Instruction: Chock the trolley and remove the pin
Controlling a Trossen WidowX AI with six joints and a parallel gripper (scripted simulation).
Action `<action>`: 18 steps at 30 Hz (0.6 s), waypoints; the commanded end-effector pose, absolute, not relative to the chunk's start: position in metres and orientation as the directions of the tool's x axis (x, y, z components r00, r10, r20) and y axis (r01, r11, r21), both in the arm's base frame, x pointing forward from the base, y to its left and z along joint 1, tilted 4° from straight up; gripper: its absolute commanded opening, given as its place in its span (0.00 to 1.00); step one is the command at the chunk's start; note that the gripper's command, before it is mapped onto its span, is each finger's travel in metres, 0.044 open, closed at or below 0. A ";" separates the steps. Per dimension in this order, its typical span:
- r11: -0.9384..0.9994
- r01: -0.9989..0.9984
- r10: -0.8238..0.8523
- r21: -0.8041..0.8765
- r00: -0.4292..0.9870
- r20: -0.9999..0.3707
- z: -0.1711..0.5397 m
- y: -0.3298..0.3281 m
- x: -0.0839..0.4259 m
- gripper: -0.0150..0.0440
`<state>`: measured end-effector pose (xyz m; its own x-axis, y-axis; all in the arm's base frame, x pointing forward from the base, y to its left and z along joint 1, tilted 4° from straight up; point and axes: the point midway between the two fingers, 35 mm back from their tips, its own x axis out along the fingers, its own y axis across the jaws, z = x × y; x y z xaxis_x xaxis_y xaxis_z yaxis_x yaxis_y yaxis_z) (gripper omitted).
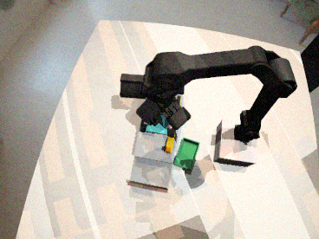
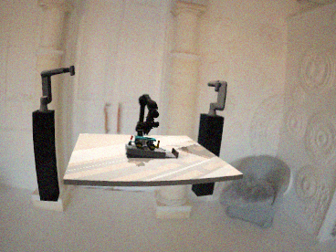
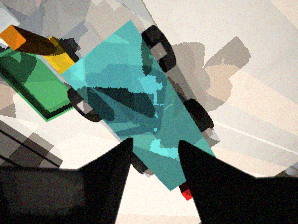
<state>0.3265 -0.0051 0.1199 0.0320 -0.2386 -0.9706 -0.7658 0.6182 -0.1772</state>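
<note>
Two jobs remained for you at the uphill end: grasping the red-headed stop pin and drawing it straight out. The yellow chock seemed already placed, just beside the trolley's downhill end, though you could not confirm contact with a wheel.

Your gripper stood partly open with nothing between its fingers, above the teal trolley, which sat on the grey ramp near the middle of the top frame. Your next move called for centring over the pin without brushing the trolley; a sideways tug could have shifted it.

The top view hid the pin beneath the arm, while the wrist view gave you its red head at bottom right, partly behind a finger. The exterior view showed it at the trolley's left. The green tray showed plainly to you from above, right of the ramp, but you could not make it out in the exterior.
</note>
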 end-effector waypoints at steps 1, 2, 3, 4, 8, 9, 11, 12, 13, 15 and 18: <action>0.489 -0.859 -0.264 -0.154 0.022 -0.964 0.125 -0.029 0.327 0.58; 0.459 -0.877 -0.269 -0.145 0.019 -0.963 0.126 -0.034 0.326 0.58; 0.428 -0.894 -0.274 -0.136 0.015 -0.962 0.127 -0.039 0.326 0.58; 0.396 -0.909 -0.278 -0.126 0.012 -0.960 0.128 -0.044 0.326 0.58; 0.268 -0.960 -0.297 -0.080 -0.004 -0.955 0.132 -0.064 0.323 0.58; 0.235 -0.970 -0.302 -0.066 -0.008 -0.953 0.133 -0.069 0.322 0.58; 0.169 -0.985 -0.311 -0.038 -0.017 -0.950 0.135 -0.079 0.320 0.58; 0.136 -0.991 -0.315 -0.023 -0.021 -0.949 0.136 -0.084 0.319 0.58; 0.102 -0.995 -0.319 -0.007 -0.026 -0.947 0.137 -0.089 0.317 0.58; 0.042 -0.999 -0.327 0.022 -0.035 -0.945 0.138 -0.098 0.315 0.58; 0.020 -0.999 -0.329 0.033 -0.038 -0.943 0.139 -0.102 0.314 0.58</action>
